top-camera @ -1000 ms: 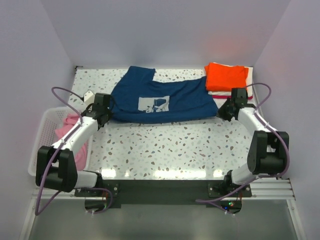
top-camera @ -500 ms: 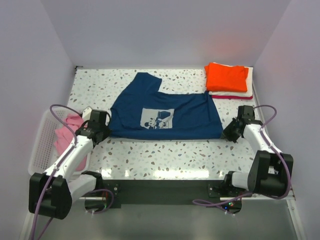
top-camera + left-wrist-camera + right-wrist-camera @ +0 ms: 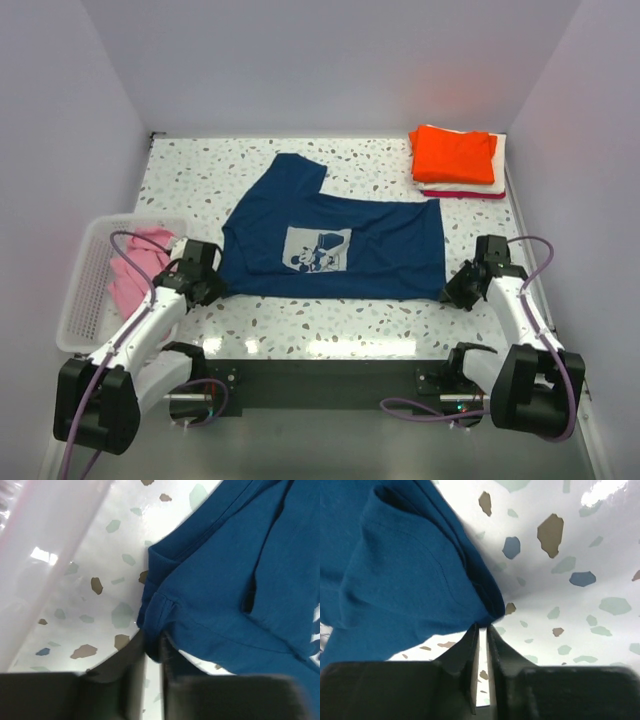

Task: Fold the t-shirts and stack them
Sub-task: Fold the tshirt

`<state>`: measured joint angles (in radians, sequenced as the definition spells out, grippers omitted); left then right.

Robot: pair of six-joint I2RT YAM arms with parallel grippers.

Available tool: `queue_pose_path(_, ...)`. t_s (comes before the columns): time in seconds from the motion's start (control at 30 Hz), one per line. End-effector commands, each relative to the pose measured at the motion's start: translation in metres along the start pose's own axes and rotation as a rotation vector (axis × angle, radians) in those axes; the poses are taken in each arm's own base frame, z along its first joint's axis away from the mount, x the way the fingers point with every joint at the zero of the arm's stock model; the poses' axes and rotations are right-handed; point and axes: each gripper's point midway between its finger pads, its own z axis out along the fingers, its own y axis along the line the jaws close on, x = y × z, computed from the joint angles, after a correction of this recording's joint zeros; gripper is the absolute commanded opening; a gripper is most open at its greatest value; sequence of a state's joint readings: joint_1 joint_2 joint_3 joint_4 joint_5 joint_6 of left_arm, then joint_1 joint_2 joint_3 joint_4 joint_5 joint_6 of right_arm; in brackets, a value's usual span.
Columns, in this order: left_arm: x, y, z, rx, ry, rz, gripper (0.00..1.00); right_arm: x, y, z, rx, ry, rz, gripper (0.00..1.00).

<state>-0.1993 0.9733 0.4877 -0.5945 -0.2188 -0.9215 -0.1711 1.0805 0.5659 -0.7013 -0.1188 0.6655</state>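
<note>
The navy t-shirt (image 3: 330,240) with its pale chest print lies spread flat in the middle of the table, one sleeve pointing to the back. My left gripper (image 3: 205,283) is at its near left corner. In the left wrist view the hem (image 3: 225,580) is bunched between the tips of that gripper (image 3: 154,647). My right gripper (image 3: 460,285) is at the near right corner, and its tips (image 3: 481,628) stand a narrow slit apart, letting go of the cloth's corner (image 3: 405,570). A folded orange t-shirt (image 3: 455,152) tops a stack with white and red (image 3: 460,193) ones beneath.
A white slatted basket (image 3: 75,300) stands on the table's left side with a pink t-shirt (image 3: 125,270) inside; its pale wall (image 3: 45,545) shows close beside my left gripper. The speckled table (image 3: 330,320) ends just in front of the shirt's hem.
Both grippers have pulled toward the near edge, dragging the navy t-shirt with them. It now lies flatter and closer to me.
</note>
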Motion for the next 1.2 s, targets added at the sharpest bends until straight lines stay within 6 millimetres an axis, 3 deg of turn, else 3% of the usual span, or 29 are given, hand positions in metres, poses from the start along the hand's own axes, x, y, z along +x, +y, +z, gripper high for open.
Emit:
queue_pose_path(0.0, 0.005, -0.002, -0.002, -0.017, 0.043, 0.0, 0.3, 0.008, -0.008, -0.003, 0.028, 0.02, 0.013, 0.16)
queue_pose_path(0.03, 0.003, -0.003, -0.004, -0.015, 0.043, 0.004, 0.46, 0.002, -0.009, -0.005, 0.044, 0.006, 0.003, 0.24)
queue_pose_path(0.07, 0.002, -0.005, -0.005, -0.006, 0.044, 0.014, 0.52, 0.0, -0.01, -0.006, 0.057, 0.003, -0.012, 0.29)
queue_pose_path(0.13, -0.008, -0.015, -0.015, 0.027, 0.023, 0.018, 0.61, -0.004, -0.003, -0.008, 0.027, -0.001, -0.046, 0.39)
queue_pose_path(0.2, -0.027, -0.028, -0.029, 0.07, -0.031, 0.042, 0.63, -0.012, 0.011, -0.012, -0.038, -0.025, -0.078, 0.4)
queue_pose_path(0.3, -0.049, -0.053, -0.045, 0.147, -0.073, 0.093, 0.62, -0.031, 0.033, -0.024, -0.139, -0.116, -0.149, 0.45)
queue_pose_path(0.4, -0.052, -0.067, -0.042, 0.185, -0.057, 0.136, 0.51, -0.051, 0.047, -0.037, -0.126, -0.208, -0.202, 0.46)
queue_pose_path(0.47, -0.051, -0.07, -0.037, 0.188, -0.052, 0.142, 0.42, -0.057, 0.068, -0.046, -0.14, -0.253, -0.266, 0.46)
queue_pose_path(0.57, -0.051, -0.078, -0.025, 0.208, -0.053, 0.152, 0.34, -0.054, 0.099, -0.046, -0.178, -0.264, -0.324, 0.46)
queue_pose_path(0.7, -0.045, -0.094, -0.002, 0.221, 0.004, 0.158, 0.36, -0.047, 0.127, -0.037, -0.179, -0.261, -0.392, 0.46)
queue_pose_path(0.87, -0.038, -0.117, 0.008, 0.27, 0.025, 0.169, 0.53, -0.036, 0.126, -0.018, -0.156, -0.22, -0.425, 0.46)
queue_pose_path(1.17, -0.02, -0.125, 0.035, 0.221, 0.07, 0.193, 0.56, -0.01, 0.091, 0.002, -0.114, -0.164, -0.427, 0.46)
